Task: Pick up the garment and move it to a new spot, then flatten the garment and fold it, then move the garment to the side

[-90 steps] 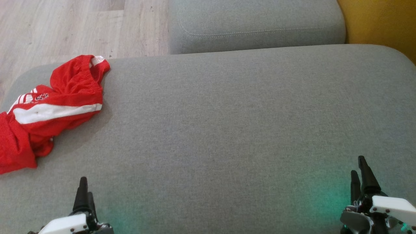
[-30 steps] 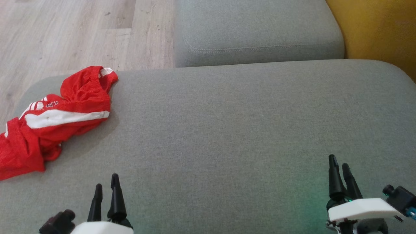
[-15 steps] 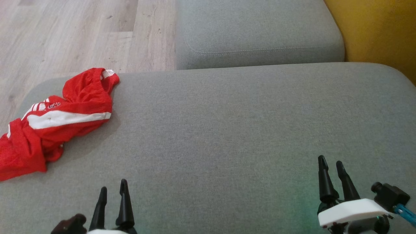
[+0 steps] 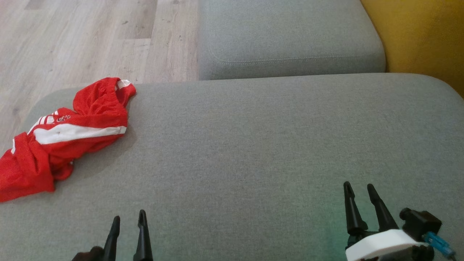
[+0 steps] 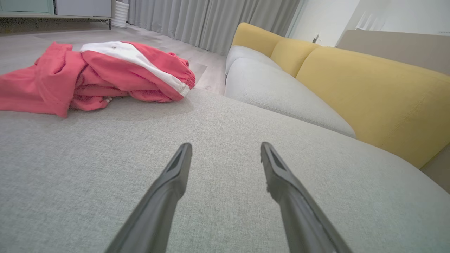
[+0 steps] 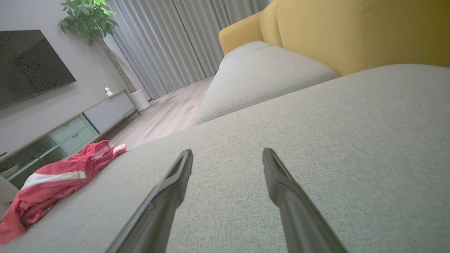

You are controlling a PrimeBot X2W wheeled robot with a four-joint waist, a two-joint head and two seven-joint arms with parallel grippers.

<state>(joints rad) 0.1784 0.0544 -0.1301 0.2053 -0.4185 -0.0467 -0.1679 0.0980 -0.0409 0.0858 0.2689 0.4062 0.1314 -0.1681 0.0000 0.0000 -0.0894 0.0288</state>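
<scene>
Grey sofa cushion [image 4: 275, 145], wooden floor [image 4: 90, 40]

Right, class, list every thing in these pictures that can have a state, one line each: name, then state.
Red jersey, crumpled in a heap, lying at the left end of the grey cushion, not held.
Left tool, open, holding nothing.
Right tool, open, holding nothing.
Television, screen dark.
Curtains, drawn shut.
</scene>
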